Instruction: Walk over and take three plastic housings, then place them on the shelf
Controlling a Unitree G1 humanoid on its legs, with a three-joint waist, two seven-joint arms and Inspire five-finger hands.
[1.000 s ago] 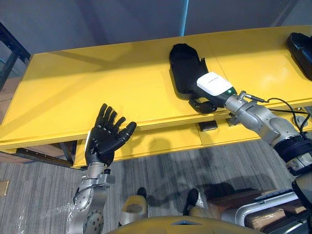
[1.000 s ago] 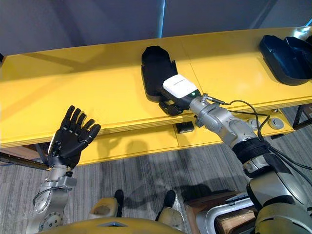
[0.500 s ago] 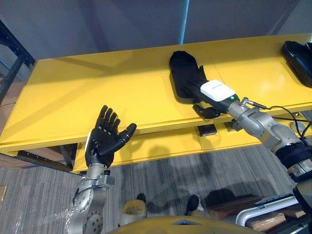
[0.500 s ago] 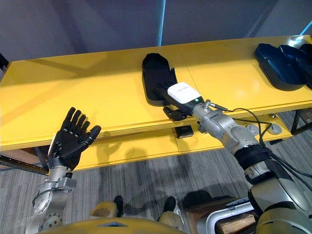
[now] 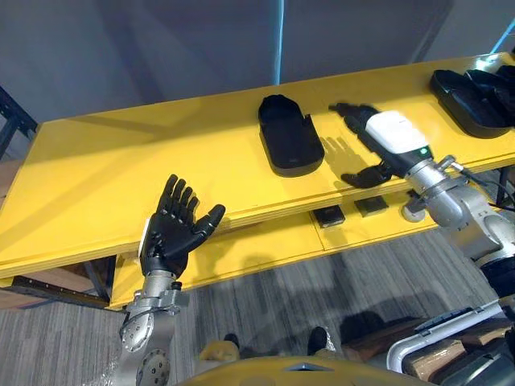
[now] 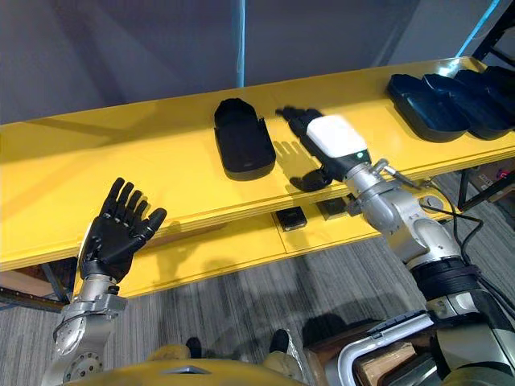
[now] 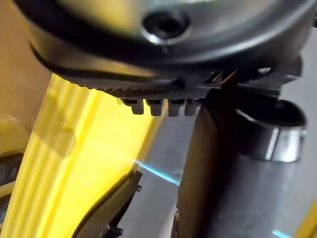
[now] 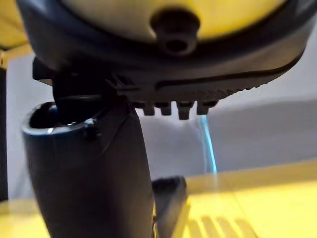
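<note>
Housing (image 5: 288,145), black plastic, flat on yellow shelf (image 5: 145,153) just beside straight, spread fingers (image 5: 350,112) of right hand (image 5: 393,133), not touching. More housings (image 6: 438,100) well apart on fingers' other side. Left hand (image 5: 167,235) fingers also spread, empty, near shelf's front edge.

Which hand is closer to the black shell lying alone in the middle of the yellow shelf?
Right. The right hand is open just beside the black shell, not touching it. The left hand is open before the shelf edge, farther off.
</note>
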